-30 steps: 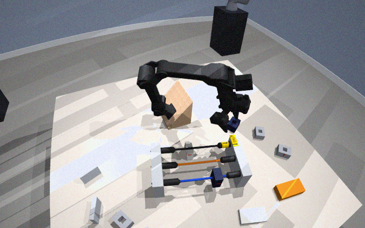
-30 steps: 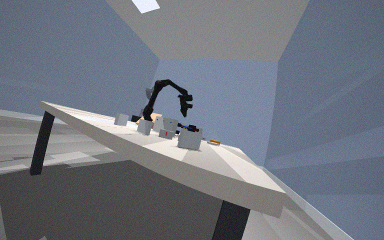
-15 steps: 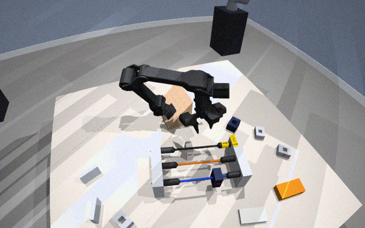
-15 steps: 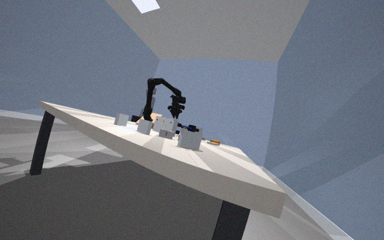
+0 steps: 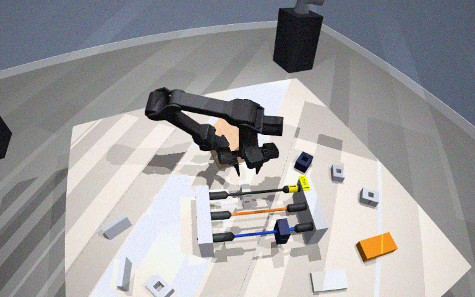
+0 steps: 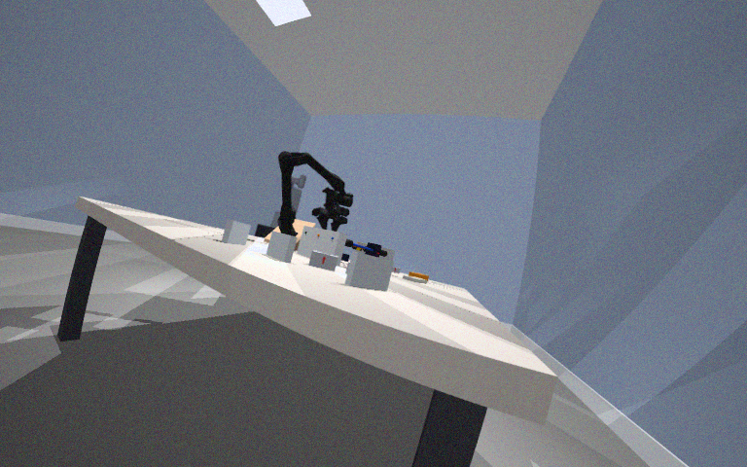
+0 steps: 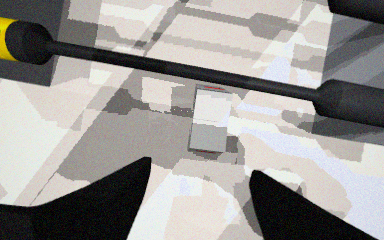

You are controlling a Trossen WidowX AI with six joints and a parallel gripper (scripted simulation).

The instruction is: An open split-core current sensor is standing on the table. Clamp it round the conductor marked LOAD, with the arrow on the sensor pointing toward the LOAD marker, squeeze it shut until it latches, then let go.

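The grey split-core sensor (image 5: 246,200) (image 7: 210,112) stands on the table below the black conductor (image 5: 262,192) (image 7: 175,68), on the arm's side of it in the wrist view. Red marks show at both its ends there; its opening and arrow direction are unclear. The conductor has a yellow arrow band (image 5: 292,189) (image 7: 6,39) beside the yellow LOAD marker (image 5: 303,182). My gripper (image 5: 248,174) (image 6: 330,228) (image 7: 201,171) points down above the sensor, open and empty, its fingers partly apart. In the wrist view the sensor shows beyond the fingertips, between their lines.
Grey end blocks (image 5: 203,210) (image 5: 316,216) hold the black, orange (image 5: 259,211) and blue (image 5: 255,233) conductors. A navy sensor (image 5: 282,231) is round the blue one. Another navy sensor (image 5: 303,161) and several grey pieces lie around. An orange block (image 5: 376,245) lies right.
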